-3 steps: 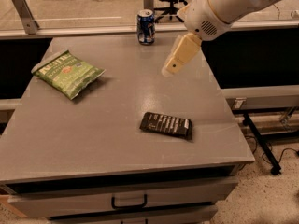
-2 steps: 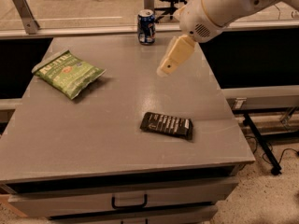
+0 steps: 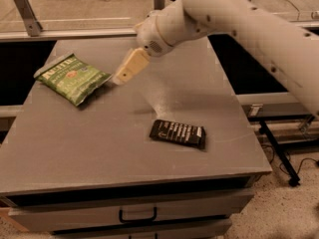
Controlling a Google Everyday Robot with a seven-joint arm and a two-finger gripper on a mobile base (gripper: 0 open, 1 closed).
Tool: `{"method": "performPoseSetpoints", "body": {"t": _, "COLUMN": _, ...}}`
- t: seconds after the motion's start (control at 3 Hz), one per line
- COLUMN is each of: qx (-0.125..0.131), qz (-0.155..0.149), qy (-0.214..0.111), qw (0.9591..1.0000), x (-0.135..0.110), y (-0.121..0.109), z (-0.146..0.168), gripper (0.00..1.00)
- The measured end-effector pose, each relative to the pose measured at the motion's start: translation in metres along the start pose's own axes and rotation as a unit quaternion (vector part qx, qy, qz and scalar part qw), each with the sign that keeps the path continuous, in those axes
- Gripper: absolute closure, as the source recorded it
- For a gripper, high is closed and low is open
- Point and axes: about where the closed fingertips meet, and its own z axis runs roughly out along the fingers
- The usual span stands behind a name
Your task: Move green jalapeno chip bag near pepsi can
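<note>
End effector [image 3: 123, 75] hangs above the grey table [image 3: 99, 138].

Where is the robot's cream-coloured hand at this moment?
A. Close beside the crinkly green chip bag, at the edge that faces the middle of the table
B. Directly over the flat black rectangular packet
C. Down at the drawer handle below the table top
A: the hand is close beside the crinkly green chip bag, which lies on the grey table, while the flat black rectangular packet lies apart, nearer the front edge.
</note>
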Motion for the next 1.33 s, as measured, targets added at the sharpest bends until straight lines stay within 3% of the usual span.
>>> {"method": "performPoseSetpoints", "body": {"t": 0.33, "qx": -0.03, "qz": 0.015, "qy": -0.034, "qw": 0.9988, "x": -0.016, "y": 0.007, "z": 0.056, "gripper": 0.0}}
{"method": "performPoseSetpoints", "body": {"t": 1.0, "qx": -0.102, "qz": 0.039, "qy": -0.043, "qw": 0.9931, "x": -0.024, "y": 0.048, "z": 0.124, "gripper": 0.0}}
{"method": "performPoseSetpoints", "body": {"t": 1.33, "qx": -0.109, "qz": 0.054, "qy": -0.039, "qw": 0.9918, "x": -0.02, "y": 0.055, "z": 0.135, "gripper": 0.18}}
